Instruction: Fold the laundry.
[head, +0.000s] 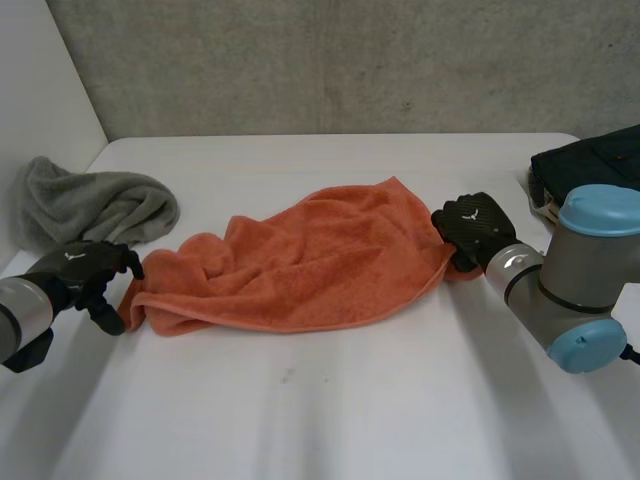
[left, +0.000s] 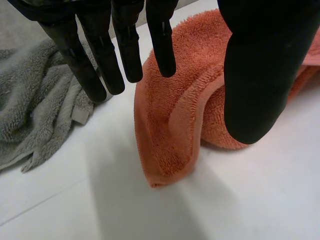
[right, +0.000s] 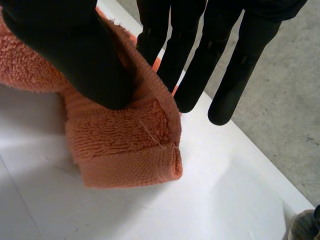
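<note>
An orange towel (head: 310, 260) lies crumpled across the middle of the white table (head: 350, 410). My left hand (head: 85, 272) is at its left end. In the left wrist view the hand (left: 100, 50) has straight fingers over the towel's folded corner (left: 170, 125) and the thumb in front of it, with the cloth loose between them. My right hand (head: 475, 228) is at the towel's right corner. In the right wrist view its thumb (right: 75, 50) presses the hemmed corner (right: 125, 145) against straight fingers behind the cloth.
A grey towel (head: 90, 205) lies bunched at the table's left edge, just behind my left hand, and shows beside the fingers (left: 35, 110). A dark folded garment (head: 590, 165) sits at the far right. Grey concrete shows behind the table.
</note>
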